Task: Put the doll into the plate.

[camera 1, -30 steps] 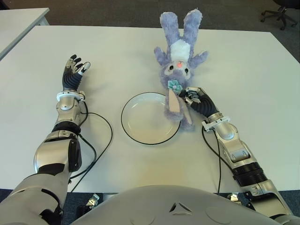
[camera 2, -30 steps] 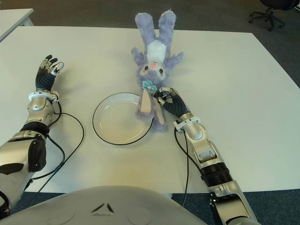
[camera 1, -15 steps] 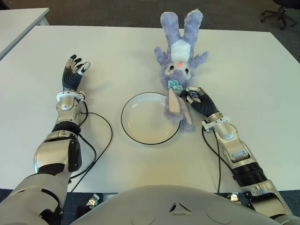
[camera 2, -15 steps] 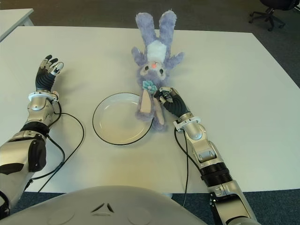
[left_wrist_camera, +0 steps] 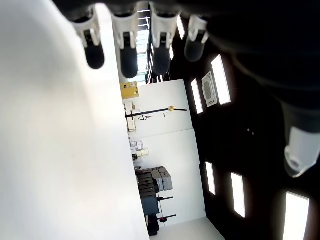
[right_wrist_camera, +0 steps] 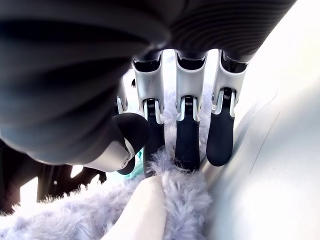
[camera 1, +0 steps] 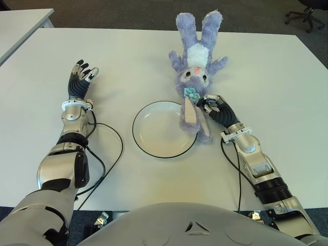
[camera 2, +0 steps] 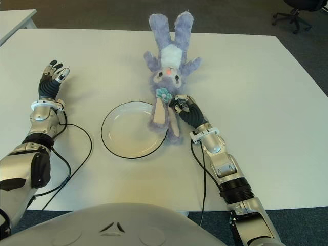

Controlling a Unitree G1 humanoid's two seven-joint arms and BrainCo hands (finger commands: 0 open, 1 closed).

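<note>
On the white counter (camera 1: 266, 77) the plate (camera 1: 156, 134) lies nearest. At its 3 o'clock the right hand (camera 1: 214, 107) has its fingers (right_wrist_camera: 188, 141) curled on one ear of the doll (camera 1: 195, 72). The doll's ears overlap the plate rim, its body stretching toward 1 o'clock. The left hand (camera 1: 80, 78), at 10 o'clock, has fingers spread and holds nothing.

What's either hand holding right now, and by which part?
The right hand grips the doll by one of its long floppy ears, beside the plate. The left hand is open and holds nothing.
</note>
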